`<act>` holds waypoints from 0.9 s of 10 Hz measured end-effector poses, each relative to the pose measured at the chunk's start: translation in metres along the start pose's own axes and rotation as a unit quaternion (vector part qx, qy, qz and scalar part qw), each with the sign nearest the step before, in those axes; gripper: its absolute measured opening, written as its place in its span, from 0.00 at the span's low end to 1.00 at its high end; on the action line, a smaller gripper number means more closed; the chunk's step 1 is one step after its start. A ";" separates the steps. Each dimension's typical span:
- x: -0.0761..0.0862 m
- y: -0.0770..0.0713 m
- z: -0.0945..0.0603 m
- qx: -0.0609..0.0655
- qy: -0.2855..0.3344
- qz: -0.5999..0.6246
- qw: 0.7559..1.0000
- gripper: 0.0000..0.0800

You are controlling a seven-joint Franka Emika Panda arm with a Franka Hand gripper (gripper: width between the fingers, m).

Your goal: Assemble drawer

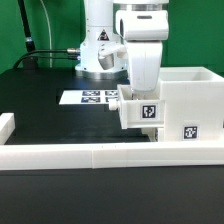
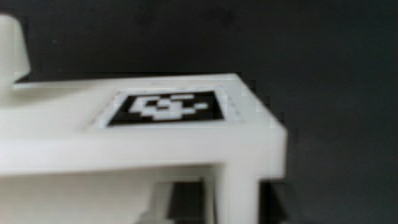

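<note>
On the black tabletop [image 1: 40, 100], big casing [image 1: 188, 105] stood at the exterior view's right; small tray [image 1: 138, 112] partly inside it. Pincer [image 1: 140, 92] grip hidden, couldn't tell.

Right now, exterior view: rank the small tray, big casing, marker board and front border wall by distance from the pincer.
1. Small tray: directly under the pincer, at the casing's open side.
2. Big casing: just to the exterior view's right.
3. Marker board and front border wall: too close to call.
</note>
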State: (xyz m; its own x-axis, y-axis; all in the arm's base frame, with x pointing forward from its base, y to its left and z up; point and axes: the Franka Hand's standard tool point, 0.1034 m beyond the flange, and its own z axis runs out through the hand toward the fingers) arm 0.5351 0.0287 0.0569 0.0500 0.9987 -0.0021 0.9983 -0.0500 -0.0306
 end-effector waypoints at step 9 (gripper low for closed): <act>-0.056 0.001 -0.049 0.006 -0.017 -0.023 1.000 0.81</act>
State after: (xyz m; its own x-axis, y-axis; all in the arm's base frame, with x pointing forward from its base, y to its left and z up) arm 0.5345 -0.0277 0.1055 0.0019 0.9994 -0.0344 0.9990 -0.0034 -0.0442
